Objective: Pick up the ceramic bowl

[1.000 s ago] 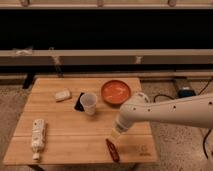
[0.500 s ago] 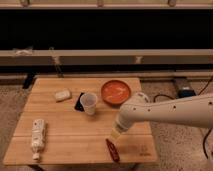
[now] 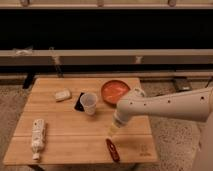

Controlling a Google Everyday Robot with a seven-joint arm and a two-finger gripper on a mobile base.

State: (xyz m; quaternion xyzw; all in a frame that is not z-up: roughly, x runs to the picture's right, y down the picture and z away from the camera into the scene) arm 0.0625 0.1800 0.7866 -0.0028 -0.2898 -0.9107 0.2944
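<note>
Slight motion is the news: over the last second nothing on the table (image 3: 60, 120) has shifted but the arm has moved slightly up the frame, so you are a little closer to the grasp. At lower left a pale bottle (image 3: 37, 136) lies on its side. Above it, toward the table's upper left, is a small pale block (image 3: 63, 94). Next comes a flat dark object (image 3: 79, 101) just beside the translucent plastic cup (image 3: 89, 103), which stands upright. Right of the cup, near the table's back edge, sits the ceramic bowl (image 3: 116, 92), upright and untouched, with the white arm crossing close by its right rim. The claw (image 3: 111, 132) hangs below the centre of the frame, pointed down at bare wood. It is apart from the bowl and just above a dark red object (image 3: 112, 150) by the front edge. Whether it is spread or pressed together you cannot tell, though it seems to carry nothing. You will likely need to bring it up the frame, over the bowl's rim.
</note>
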